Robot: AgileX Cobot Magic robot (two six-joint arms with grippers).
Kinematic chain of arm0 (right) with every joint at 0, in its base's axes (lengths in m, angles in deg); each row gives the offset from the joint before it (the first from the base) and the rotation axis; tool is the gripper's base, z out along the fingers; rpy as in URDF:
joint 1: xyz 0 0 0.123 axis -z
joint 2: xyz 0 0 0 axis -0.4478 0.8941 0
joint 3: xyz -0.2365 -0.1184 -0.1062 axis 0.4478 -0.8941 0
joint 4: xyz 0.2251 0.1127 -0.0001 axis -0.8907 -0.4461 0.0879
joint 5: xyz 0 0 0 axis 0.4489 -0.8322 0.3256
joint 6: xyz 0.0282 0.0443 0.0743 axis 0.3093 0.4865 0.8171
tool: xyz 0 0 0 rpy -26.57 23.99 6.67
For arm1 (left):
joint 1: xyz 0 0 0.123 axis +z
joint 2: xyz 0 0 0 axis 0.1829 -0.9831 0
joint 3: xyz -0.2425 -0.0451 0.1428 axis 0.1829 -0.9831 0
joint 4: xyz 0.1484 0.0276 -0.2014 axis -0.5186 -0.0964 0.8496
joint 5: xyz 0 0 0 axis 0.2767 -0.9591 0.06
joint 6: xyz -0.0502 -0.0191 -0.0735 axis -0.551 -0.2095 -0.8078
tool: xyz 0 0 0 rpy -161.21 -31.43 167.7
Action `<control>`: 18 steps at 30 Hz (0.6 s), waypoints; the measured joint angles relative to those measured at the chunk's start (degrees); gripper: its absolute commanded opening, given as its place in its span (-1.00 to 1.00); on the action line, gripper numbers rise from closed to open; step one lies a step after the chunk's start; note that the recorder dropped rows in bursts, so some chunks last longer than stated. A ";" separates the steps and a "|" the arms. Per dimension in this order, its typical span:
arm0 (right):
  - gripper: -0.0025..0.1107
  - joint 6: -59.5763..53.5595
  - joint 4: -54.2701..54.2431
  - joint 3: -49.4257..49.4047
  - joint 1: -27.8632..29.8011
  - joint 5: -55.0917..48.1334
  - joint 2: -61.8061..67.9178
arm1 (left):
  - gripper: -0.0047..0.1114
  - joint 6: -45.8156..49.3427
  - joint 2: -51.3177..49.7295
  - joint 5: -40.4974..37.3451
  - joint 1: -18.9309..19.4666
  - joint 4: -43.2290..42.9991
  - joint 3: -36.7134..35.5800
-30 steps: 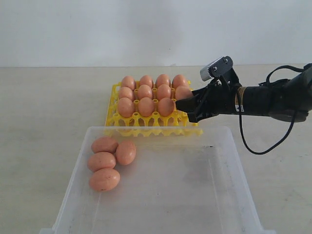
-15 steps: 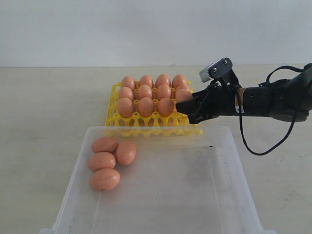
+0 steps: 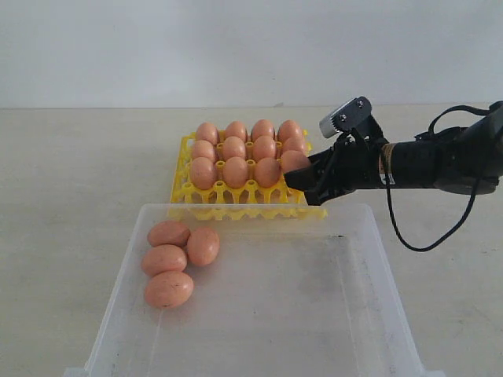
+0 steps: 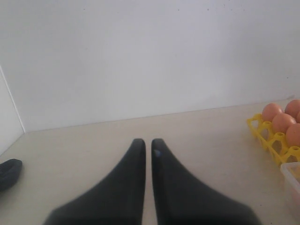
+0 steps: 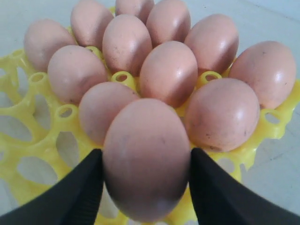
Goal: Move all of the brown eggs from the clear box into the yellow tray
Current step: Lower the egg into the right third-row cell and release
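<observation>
Now, set against a second ago, the right gripper [image 3: 297, 177] has sunk slightly toward the tray [image 3: 236, 193]. The egg [image 3: 295, 161] between its fingers shows more plainly, at the last cup of the third row on the tray's 3 o'clock edge. Whether it rests in the cup cannot be told. Nothing else has shifted.

Counted in the exterior view, there are sixteen eggs [image 3: 235, 171] in all. Twelve are at the tray: four in the back row, four in the second, and four in the third, counting the gripped one. The other four lie loose in the box [image 3: 299, 306], bunched and touching one another near its 9 o'clock wall.

In the right wrist view the fingers [image 5: 79, 197] stand partway apart, one against each side of the egg with no gap showing, pinching it. The left gripper [image 4: 147, 140] has its fingers pressed almost together with nothing between them, above the bare table [image 3: 78, 173]. A corner of the tray is in its view, and it is out of sight in the exterior view.

The tray sits just beyond the box's 12 o'clock rim, very near it. The right arm reaches in from 3 o'clock, beyond that rim. The four cups along the tray's 6 o'clock edge stand open. The box floor is bare from its middle to its 3 o'clock wall.
</observation>
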 measured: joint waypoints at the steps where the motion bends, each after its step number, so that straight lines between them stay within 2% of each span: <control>1: 0.04 0.23 0.27 0.00 0.00 -0.26 0.00 | -0.85 0.00 0.00 0.00 0.00 0.00 0.00; 18: 0.04 1.98 -1.32 0.00 0.00 -1.57 0.00 | -0.85 0.00 0.00 0.00 0.00 0.00 0.00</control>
